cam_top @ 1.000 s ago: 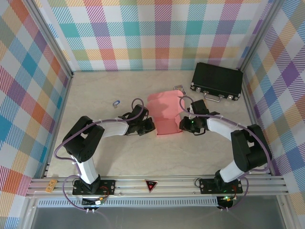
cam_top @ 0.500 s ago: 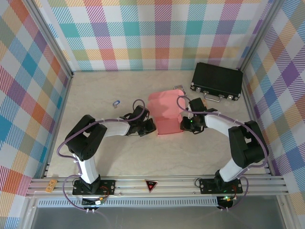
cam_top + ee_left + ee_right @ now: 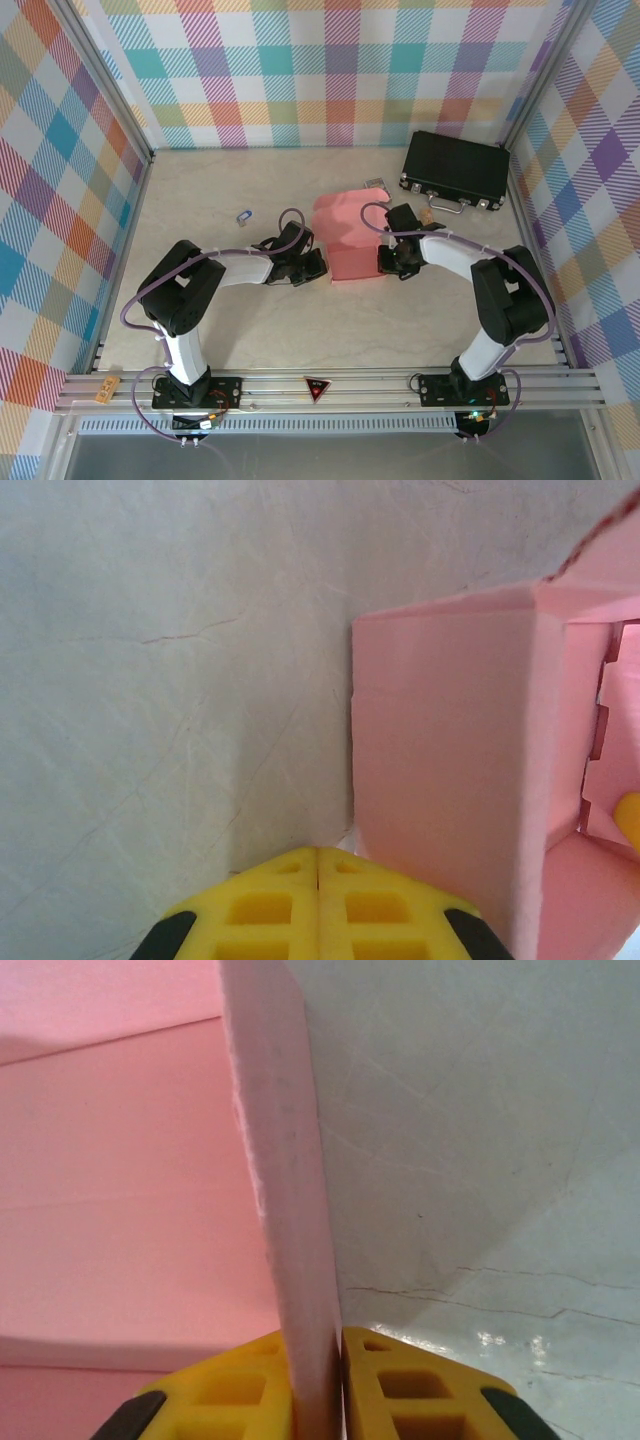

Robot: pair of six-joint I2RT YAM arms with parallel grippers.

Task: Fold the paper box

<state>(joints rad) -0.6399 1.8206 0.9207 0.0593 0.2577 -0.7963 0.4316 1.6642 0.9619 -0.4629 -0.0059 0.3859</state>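
The paper box [image 3: 350, 235] is salmon-pink cardboard, partly folded, lying mid-table between the two arms. My left gripper [image 3: 318, 266] rests at its near left corner. In the left wrist view its yellow fingers [image 3: 262, 910] are pressed together with nothing between them, beside the box's upright side wall [image 3: 440, 740]. My right gripper [image 3: 385, 262] is at the box's near right side. In the right wrist view it [image 3: 318, 1360] is shut on an upright pink flap [image 3: 285, 1180] of the box, which runs edge-on between the yellow fingers. A pink panel [image 3: 120, 1190] lies to the flap's left.
A black hard case [image 3: 455, 170] lies at the back right, close to the right wall. A tiny printed card [image 3: 376, 184] sits just behind the box, and a small blue object [image 3: 242, 215] lies to the left. Bare tabletop [image 3: 200, 190] spreads left and in front.
My right gripper has slid left along the box's right side and narrowed onto the flap. The box's back part has shifted slightly. The left arm has barely moved.
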